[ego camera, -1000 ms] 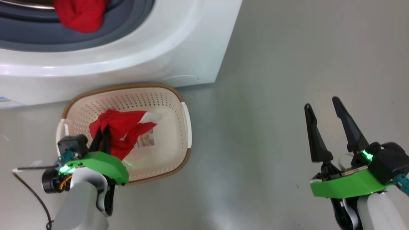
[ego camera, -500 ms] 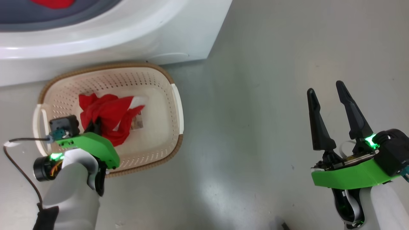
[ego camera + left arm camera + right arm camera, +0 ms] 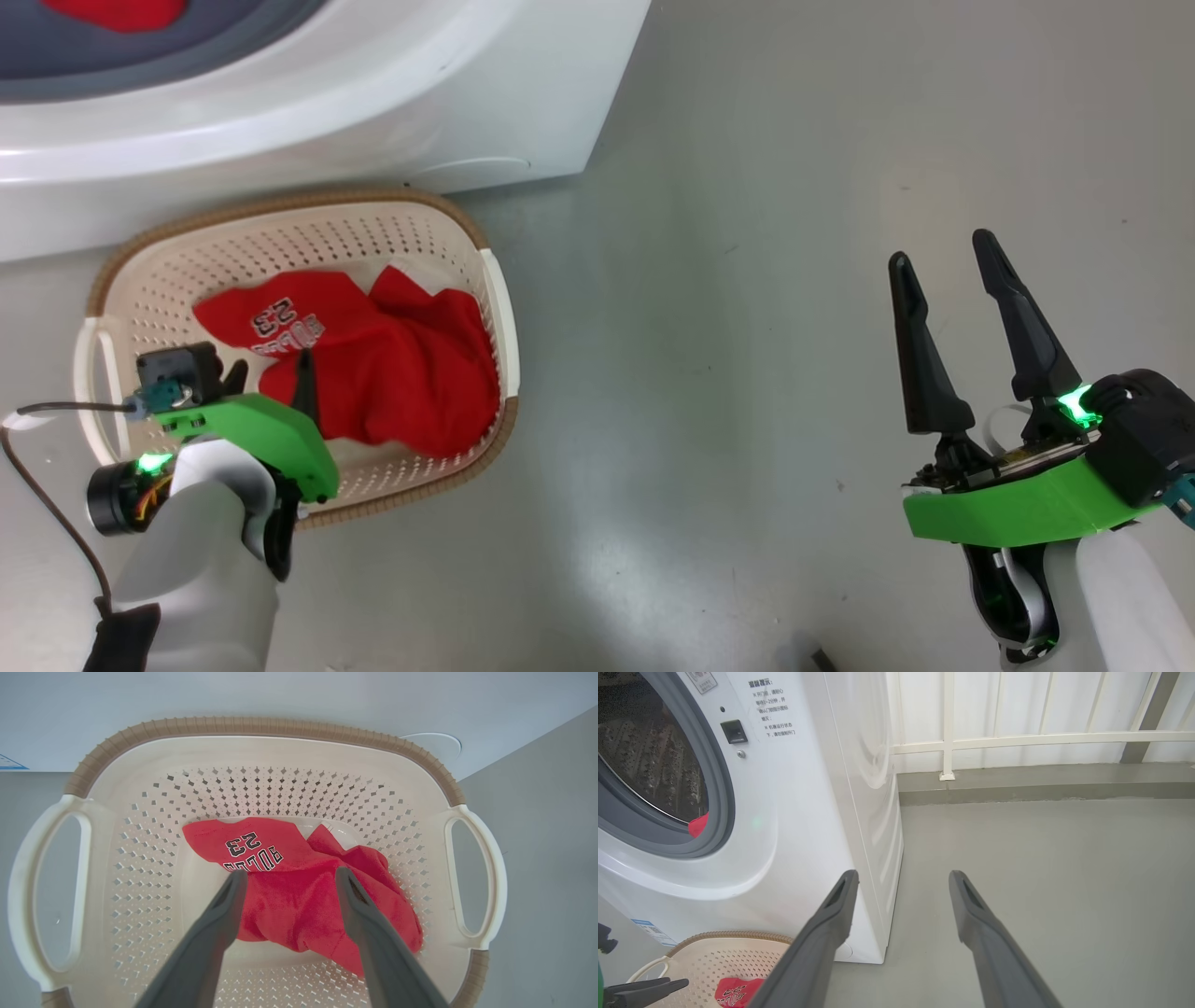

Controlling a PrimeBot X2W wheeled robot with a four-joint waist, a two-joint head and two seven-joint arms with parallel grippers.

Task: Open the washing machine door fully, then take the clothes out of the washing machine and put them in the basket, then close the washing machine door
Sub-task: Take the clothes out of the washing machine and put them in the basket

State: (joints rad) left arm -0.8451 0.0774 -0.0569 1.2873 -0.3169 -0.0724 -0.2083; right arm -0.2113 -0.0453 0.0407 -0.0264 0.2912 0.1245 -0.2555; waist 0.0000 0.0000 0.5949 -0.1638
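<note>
So the soft bright red jersey with the white "23" lettering [image 3: 392,373] is lying crumpled inside the small cream perforated plastic basket with the brown woven-look rim [image 3: 280,199], bunched toward the basket's right half. The left pincer [image 3: 271,369] hangs right over the basket with its fingers spread wide and nothing clamped between them. The right pincer [image 3: 941,254] is well off to the basket's right over the bare grey floor [image 3: 728,373], also spread and empty.

Just behind the basket is the big white front-loading washing machine [image 3: 373,112]. There's another bit of red cloth [image 3: 698,826] sitting on the lower lip of its grey rubber ring [image 3: 721,812], so I'd say the unloading isn't done. That piece should be light, floppy and not fragile at all. It'll drape and could snag on the ring. I'd pinch a thick fold in the bunched middle rather than a loose edge, then lift it clear before carrying it over the basket.
</note>
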